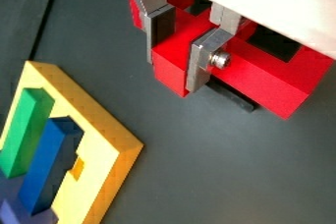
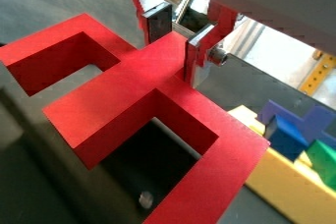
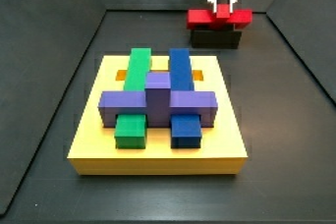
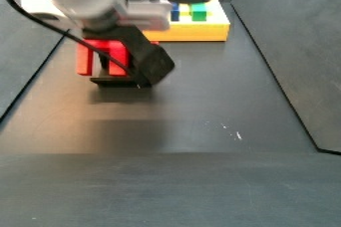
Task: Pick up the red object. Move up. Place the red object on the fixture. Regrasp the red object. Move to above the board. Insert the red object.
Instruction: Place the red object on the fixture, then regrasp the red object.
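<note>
The red object (image 3: 217, 18) is a piece of crossing bars with open bays (image 2: 125, 95). It rests on the dark fixture (image 3: 214, 39) at the back of the floor. My gripper (image 3: 218, 6) hangs tilted over it. In both wrist views the silver fingers straddle one narrow red bar, and the gripper (image 1: 178, 63) (image 2: 179, 55) is shut on that bar, pads against its two sides. The yellow board (image 3: 157, 165) lies in the middle of the floor and holds green, blue and purple pieces. In a side view the arm hides the fingers above the red object (image 4: 104, 57).
The board's yellow rim (image 1: 116, 147) with green and blue pieces lies on the floor beside the fixture. The board also shows in a wrist view (image 2: 282, 184) and a side view (image 4: 200, 32). Dark raised walls (image 3: 296, 56) border the floor.
</note>
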